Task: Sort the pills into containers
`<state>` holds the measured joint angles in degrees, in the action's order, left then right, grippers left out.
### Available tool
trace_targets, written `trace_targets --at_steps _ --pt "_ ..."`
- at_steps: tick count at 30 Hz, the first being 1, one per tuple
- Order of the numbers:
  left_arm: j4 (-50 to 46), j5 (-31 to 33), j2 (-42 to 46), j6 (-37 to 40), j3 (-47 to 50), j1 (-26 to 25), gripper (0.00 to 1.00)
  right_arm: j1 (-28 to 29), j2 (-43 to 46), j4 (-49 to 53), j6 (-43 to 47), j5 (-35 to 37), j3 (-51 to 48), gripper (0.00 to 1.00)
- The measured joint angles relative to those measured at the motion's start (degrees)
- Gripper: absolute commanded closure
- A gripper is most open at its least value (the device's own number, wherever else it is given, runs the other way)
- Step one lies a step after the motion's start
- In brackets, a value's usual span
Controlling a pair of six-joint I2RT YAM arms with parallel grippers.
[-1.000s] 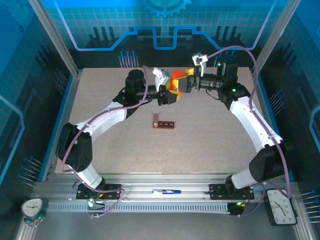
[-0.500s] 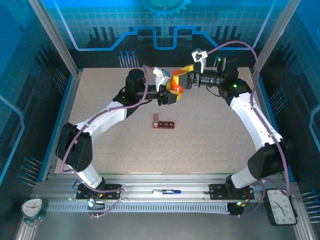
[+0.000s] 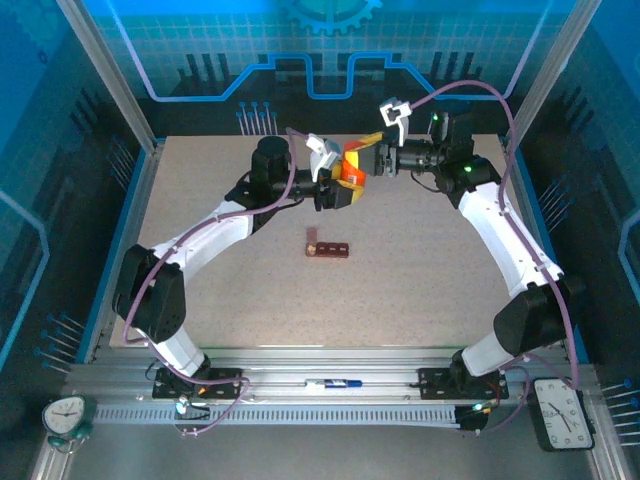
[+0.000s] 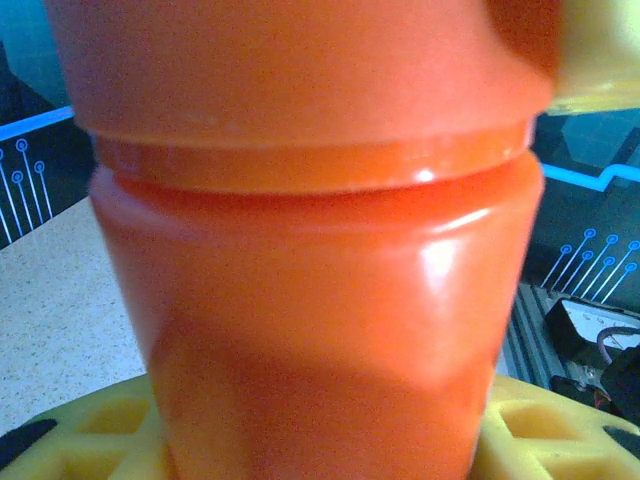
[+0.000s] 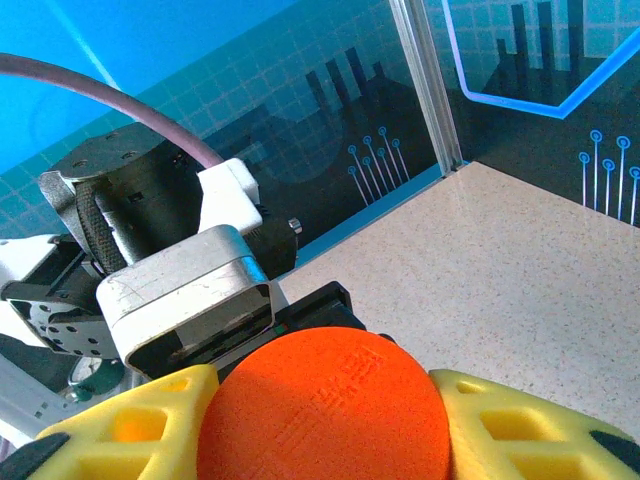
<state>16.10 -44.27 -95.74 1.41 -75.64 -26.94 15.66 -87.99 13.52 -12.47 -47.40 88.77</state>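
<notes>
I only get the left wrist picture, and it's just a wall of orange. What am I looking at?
Observer: An orange bottle. From above, the left gripper holds it over the far half of the table.
Visitor: Is the other arm doing anything?
Observer: Yes. The right wrist camera shows the right gripper with its yellow fingers pressed on both sides of the bottle's round cap.
Visitor: Anything else on the table?
Observer: From above, a small dark red pill box lies nearer the arm bases, apart from the bottle.
</notes>
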Motion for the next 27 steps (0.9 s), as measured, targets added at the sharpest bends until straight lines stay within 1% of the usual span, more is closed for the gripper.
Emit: trace_targets --at_steps 3,5,7,11,15,17,18,21,23,26,27 --pt "-0.2 0.0 0.0 0.0 0.0 0.2 1.0 0.7 0.8 -1.3 -0.4 2.3 -1.4 0.69" --pt "-0.8 0.1 0.0 0.0 0.0 0.2 1.0 1.5 2.5 -3.7 -1.5 5.4 -4.2 0.72" --pt "-1.0 0.4 -0.2 0.1 0.0 0.1 1.0 2.3 4.5 -6.8 -3.1 9.2 -7.3 0.72" --pt "-1.3 1.2 -0.3 0.2 0.2 0.0 1.0 5.1 8.4 -13.9 -6.9 19.2 -14.0 0.72" --pt "-1.3 1.9 -0.3 0.2 0.6 0.0 1.0 7.3 9.7 -18.3 -9.6 26.3 -17.3 0.69" --pt "-1.2 2.4 -0.3 0.2 0.6 0.0 1.0 7.7 9.7 -18.7 -10.3 27.9 -17.4 0.64" --pt "-1.2 2.6 -0.3 0.2 0.6 0.0 1.0 7.7 9.7 -18.7 -10.5 28.0 -17.4 0.6" --pt "-0.8 2.9 -0.3 0.2 0.6 0.0 1.0 7.2 9.6 -17.8 -10.9 27.3 -16.6 0.43" --pt "0.2 3.2 -0.3 0.2 0.6 -0.2 1.0 5.9 9.6 -16.2 -11.6 24.7 -15.4 0.31" --pt "2.0 3.6 -0.3 0.2 0.6 -0.2 1.0 2.8 9.7 -13.0 -11.5 19.5 -13.4 0.19" --pt "2.3 3.6 -0.3 0.2 0.6 -0.2 1.0 1.6 9.8 -12.0 -11.1 17.9 -12.8 0.18"
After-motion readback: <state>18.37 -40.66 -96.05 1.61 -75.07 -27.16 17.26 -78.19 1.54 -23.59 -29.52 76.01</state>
